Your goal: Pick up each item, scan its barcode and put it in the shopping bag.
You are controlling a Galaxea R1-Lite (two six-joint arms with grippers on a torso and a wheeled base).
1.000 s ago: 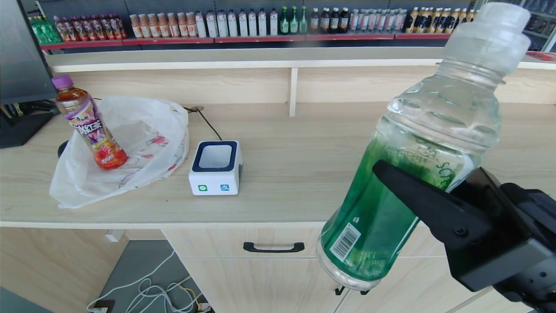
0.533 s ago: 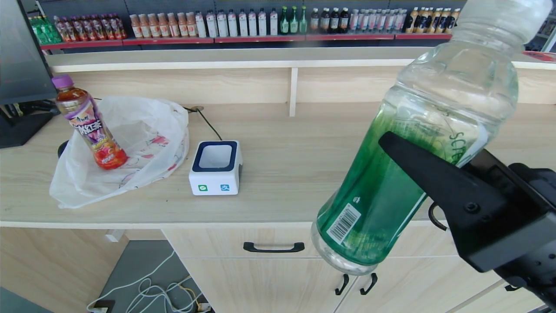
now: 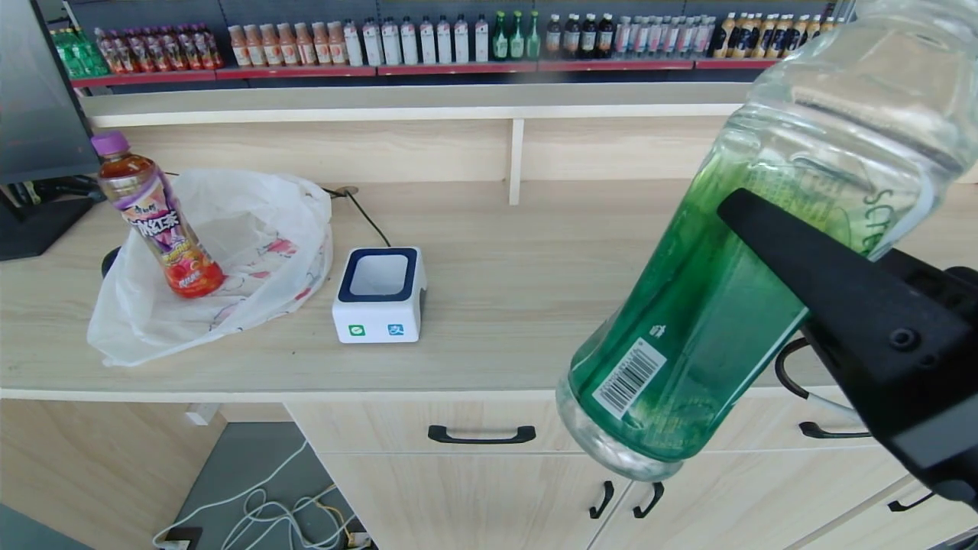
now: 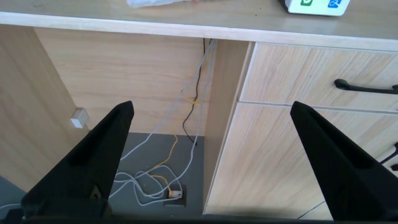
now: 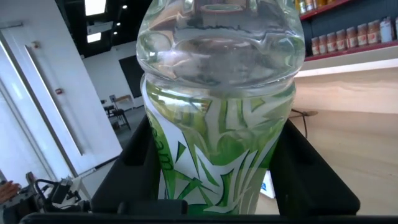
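My right gripper [image 3: 787, 229] is shut on a clear bottle with a green label [image 3: 733, 298], held tilted high in front of the counter at the right, its barcode [image 3: 629, 378] facing outward near the base. The same green-label bottle [image 5: 221, 143] sits between the right gripper's black fingers [image 5: 311, 162]. A white scanner with a dark blue rim [image 3: 379, 294] stands on the counter's middle. To its left lies a white shopping bag [image 3: 244, 252] with a purple-capped tea bottle [image 3: 157, 218] standing on it. My left gripper [image 4: 208, 162] hangs open in front of the counter edge, empty.
A wooden counter [image 3: 504, 305] has drawers with black handles [image 3: 481, 435] under its front edge. A dark monitor [image 3: 38, 92] stands at the far left. A low wooden wall [image 3: 512, 145] backs the counter. Cables [image 4: 180, 162] lie on the floor beneath.
My right gripper has carried the green-label bottle up and to the right, closer to the head camera; its cap has left the picture. Bag, tea bottle and scanner stayed put.
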